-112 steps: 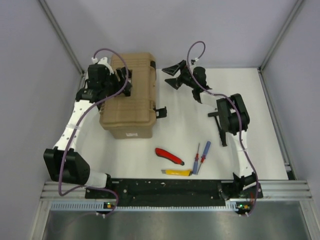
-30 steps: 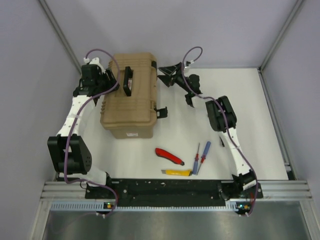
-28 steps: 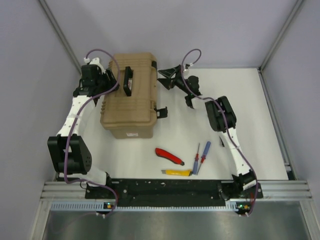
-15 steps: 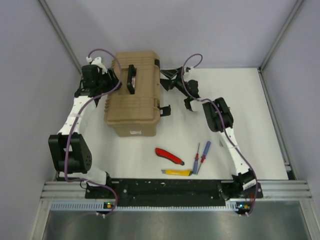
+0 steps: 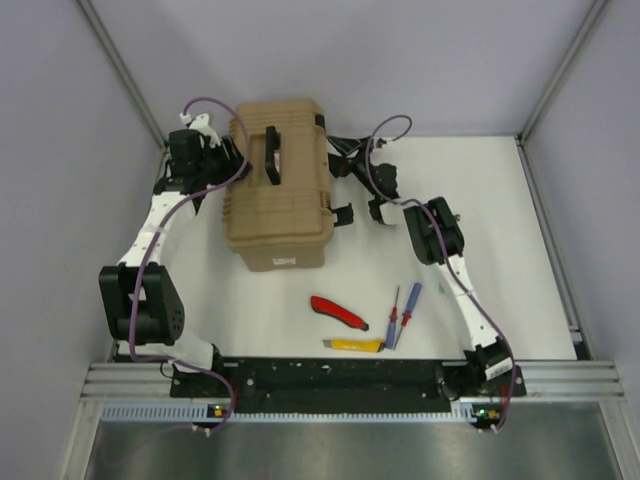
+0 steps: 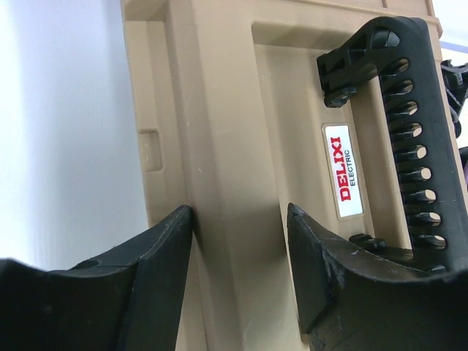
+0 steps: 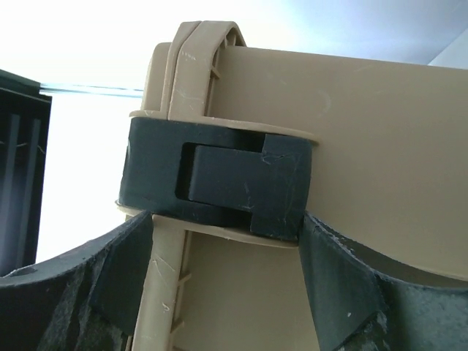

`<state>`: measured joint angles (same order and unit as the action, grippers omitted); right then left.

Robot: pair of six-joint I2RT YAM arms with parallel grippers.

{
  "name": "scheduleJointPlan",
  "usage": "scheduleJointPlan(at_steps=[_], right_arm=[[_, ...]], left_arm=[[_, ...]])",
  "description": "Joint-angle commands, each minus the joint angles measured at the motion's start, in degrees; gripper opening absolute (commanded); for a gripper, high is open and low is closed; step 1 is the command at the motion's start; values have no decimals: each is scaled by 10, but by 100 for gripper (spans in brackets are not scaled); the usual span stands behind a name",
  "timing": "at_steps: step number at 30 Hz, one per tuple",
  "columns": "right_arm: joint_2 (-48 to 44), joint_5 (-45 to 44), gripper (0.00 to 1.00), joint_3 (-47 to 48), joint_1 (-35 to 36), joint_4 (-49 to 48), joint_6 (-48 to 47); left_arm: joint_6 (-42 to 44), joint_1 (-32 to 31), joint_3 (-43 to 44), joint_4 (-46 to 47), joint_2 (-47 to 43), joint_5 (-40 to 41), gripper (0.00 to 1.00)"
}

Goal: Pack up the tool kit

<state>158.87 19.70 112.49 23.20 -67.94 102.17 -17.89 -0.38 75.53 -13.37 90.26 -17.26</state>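
The tan ribbed toolbox (image 5: 285, 205) stands closed at the back left, its black handle (image 5: 272, 155) raised. My left gripper (image 5: 232, 165) sits at its left edge. In the left wrist view the left gripper (image 6: 240, 219) is closing on a ridge of the toolbox lid (image 6: 227, 131), beside the handle (image 6: 417, 146). My right gripper (image 5: 338, 160) is at the box's right end. There the right gripper (image 7: 227, 227) stands open, its fingers flanking the black latch (image 7: 219, 179) closely. Nearer me lie a red utility knife (image 5: 338, 311), a yellow utility knife (image 5: 356, 345), a red screwdriver (image 5: 393, 315) and a blue screwdriver (image 5: 409, 308).
Grey enclosure walls close in the table on the left, back and right. A black rail (image 5: 330, 375) runs along the near edge between the arm bases. A second black latch (image 5: 343, 214) sticks out of the box's right side. Something dark and ribbed (image 7: 18, 146) shows left of the box.
The toolbox has slid to the right with my left gripper on it. My right gripper has come in against the box's right end and narrowed its jaws around the latch.
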Motion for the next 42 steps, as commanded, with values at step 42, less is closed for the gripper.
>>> scheduleJointPlan(at_steps=[42], right_arm=[[-37,-40,85,26,-9,-138,-40]], left_arm=[[8,-55,-51,-168,42,-26,53]])
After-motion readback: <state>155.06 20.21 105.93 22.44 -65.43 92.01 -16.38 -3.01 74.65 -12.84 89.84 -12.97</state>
